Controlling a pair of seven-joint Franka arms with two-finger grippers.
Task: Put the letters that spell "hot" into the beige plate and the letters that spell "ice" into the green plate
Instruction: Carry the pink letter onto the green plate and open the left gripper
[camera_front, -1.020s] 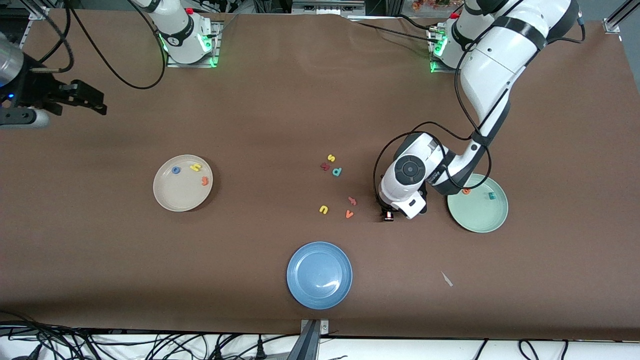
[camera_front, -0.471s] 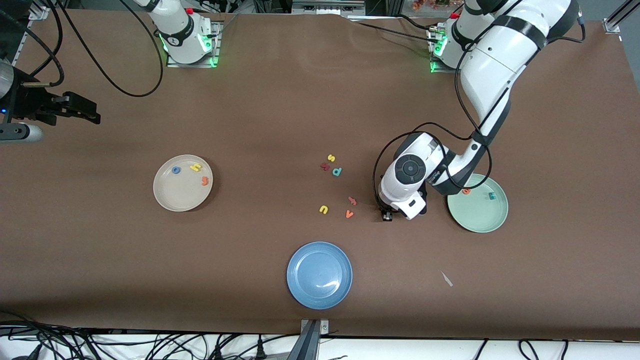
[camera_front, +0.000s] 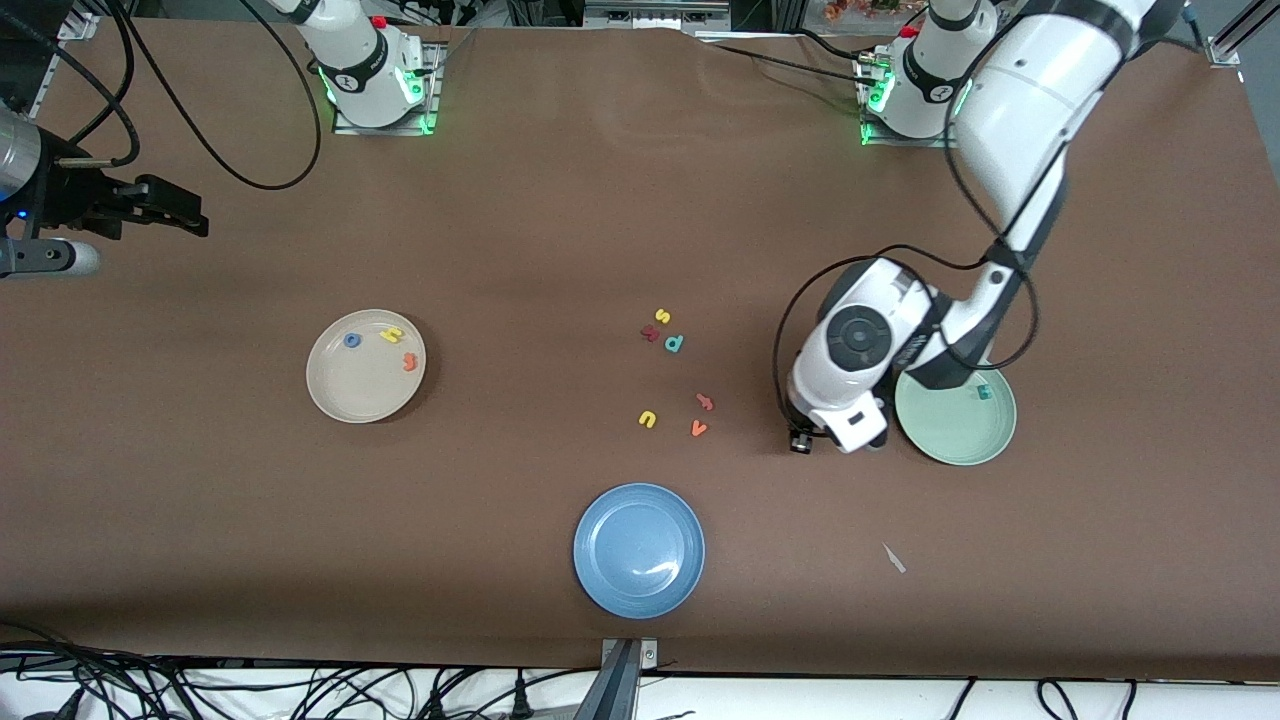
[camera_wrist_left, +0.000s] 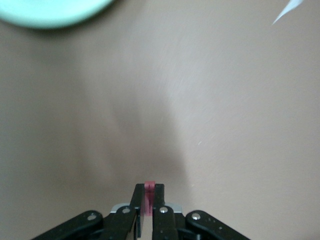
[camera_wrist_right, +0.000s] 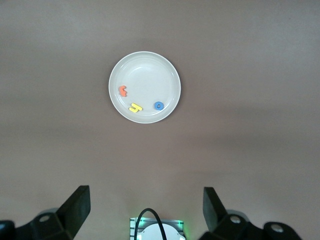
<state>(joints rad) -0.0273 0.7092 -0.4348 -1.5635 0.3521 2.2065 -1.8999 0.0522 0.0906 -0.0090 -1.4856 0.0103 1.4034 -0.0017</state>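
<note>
My left gripper (camera_front: 800, 445) hangs over bare brown table beside the green plate (camera_front: 960, 435), shut on the dark red i (camera_wrist_left: 149, 186), which shows as a thin strip between the fingers (camera_wrist_left: 159, 195). The teal c (camera_front: 984, 392) lies in the green plate, and the left wrist covers part of that plate. The beige plate (camera_front: 340, 400) holds the blue o (camera_front: 352, 340), yellow h (camera_front: 391, 335) and orange t (camera_front: 409, 362). My right gripper (camera_front: 190, 215) waits open at the right arm's end of the table, high up, off to the side of the beige plate (camera_wrist_right: 150, 75).
Loose letters lie mid-table: yellow s (camera_front: 662, 316), dark red k (camera_front: 651, 334), teal d (camera_front: 675, 344), a reddish letter (camera_front: 705, 402), yellow u (camera_front: 647, 419) and orange v (camera_front: 699, 429). A blue plate (camera_front: 639, 550) sits nearest the front camera. A white scrap (camera_front: 893, 558) lies beside it.
The left gripper has shut on the dark red i and carried it off its spot toward the green plate. Its wrist now covers the orange e. The right arm drifted slightly.
</note>
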